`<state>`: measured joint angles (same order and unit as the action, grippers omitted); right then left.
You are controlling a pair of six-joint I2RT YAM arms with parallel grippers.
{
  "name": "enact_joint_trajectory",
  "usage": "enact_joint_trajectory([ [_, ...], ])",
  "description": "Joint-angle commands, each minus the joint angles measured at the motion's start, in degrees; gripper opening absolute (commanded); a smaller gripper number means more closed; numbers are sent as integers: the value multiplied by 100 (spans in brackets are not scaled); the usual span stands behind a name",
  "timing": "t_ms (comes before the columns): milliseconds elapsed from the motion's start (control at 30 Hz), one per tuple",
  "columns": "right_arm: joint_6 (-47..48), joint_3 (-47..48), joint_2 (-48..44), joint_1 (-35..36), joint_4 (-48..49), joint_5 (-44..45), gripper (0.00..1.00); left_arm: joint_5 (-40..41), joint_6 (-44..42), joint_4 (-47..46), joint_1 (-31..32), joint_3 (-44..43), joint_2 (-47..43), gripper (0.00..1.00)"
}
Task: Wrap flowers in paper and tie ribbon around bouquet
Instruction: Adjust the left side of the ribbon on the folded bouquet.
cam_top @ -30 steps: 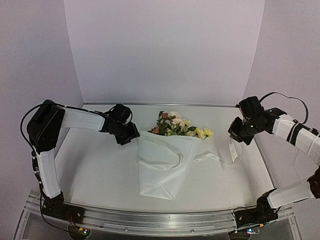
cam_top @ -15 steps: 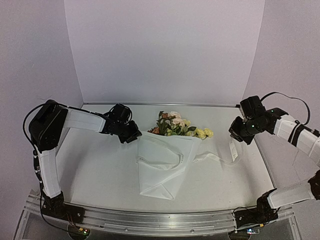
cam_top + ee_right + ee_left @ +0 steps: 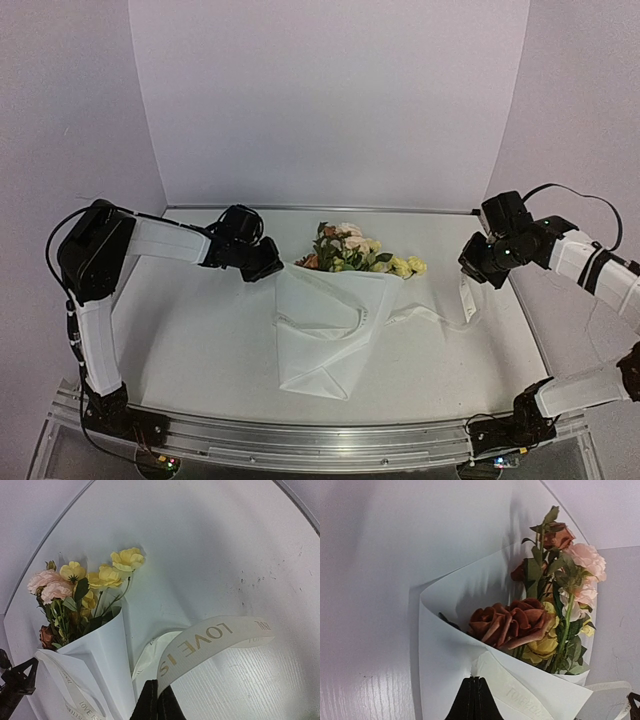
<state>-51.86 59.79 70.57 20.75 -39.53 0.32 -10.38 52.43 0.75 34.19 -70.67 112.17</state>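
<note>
Broadly, the table (image 3: 190, 340) fills my top view, with the bouquet (image 3: 335, 310) lying near its middle. The paper (image 3: 320, 345) is its biggest part: a white cone, closed tip toward 6 o'clock and open mouth toward 12. Its folds overlap, so I cannot trace where one edge ends. The flowers (image 3: 352, 250) spill out of the mouth toward 12 and 1 o'clock: yellow blooms on the 2 o'clock side, pink in the middle, orange at 10. Their stems are hidden inside the cone.

The ribbon (image 3: 440, 318) crosses the front of the paper, leaves it at 3 o'clock and rises to my right gripper (image 3: 472, 272), which is clamped on it. In the right wrist view the strip comes straight out from between the closed tips. The lettering is only partly readable, and the strip's far tail lies inside the frame.

My left gripper (image 3: 270, 268) sits at the cone's 10 o'clock corner, jaws together. In the left wrist view the ribbon's other end runs right into the tips, so I read it as pinched. Whether a fold of paper is caught too, I cannot tell.
</note>
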Motion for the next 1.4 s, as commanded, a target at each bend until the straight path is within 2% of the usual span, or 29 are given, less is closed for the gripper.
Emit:
enact_joint_trajectory([
  [0, 104, 154, -131, -8, 49, 14, 0, -428, -539, -814, 185, 9, -581, 0],
  [100, 141, 267, -138, -9, 30, 49, 0, -874, -948, -1145, 565, -146, -747, 0],
  [200, 206, 479, -81, -31, -73, 97, 0, -1308, -1533, -1229, 1256, -587, -749, 0],
  [367, 291, 957, 180, -340, -147, -311, 0, -2350, -2024, -1419, 2083, -1249, -346, 0],
  [500, 321, 1441, 444, -567, -234, -727, 0, -3025, -2444, -1013, 2599, -2055, 300, 0],
  [600, 275, 1869, 697, -564, -292, -1085, 0, -3173, -2651, -461, 2828, -2705, 842, 0],
  [700, 200, 2157, 892, -487, -292, -1313, 0, -3007, -2568, -318, 2832, -2977, 1140, 14],
  [800, 160, 2366, 1022, -314, -301, -1401, 0, -2617, -2382, -625, 2751, -2676, 881, 39],
  [900, 126, 2472, 1060, -115, -301, -1351, 0, -2418, -2089, -1088, 2567, -1982, 342, 50],
  [1000, 57, 2508, 1027, 226, -294, -1110, 0, -2300, -1712, -1590, 2264, -1070, -452, 52],
  [1100, -116, 2464, 959, 700, -280, -649, 0, -2205, -1523, -1544, 1879, -192, -1252, 49],
  [1233, -491, 2137, 808, 1343, 47, -154, 0, -1381, -2414, -89, 1617, 672, -2298, 51],
  [1367, -682, 2127, 934, 1928, 308, 57, 0, -824, -3097, 1254, 1506, 1078, -2692, 53],
])
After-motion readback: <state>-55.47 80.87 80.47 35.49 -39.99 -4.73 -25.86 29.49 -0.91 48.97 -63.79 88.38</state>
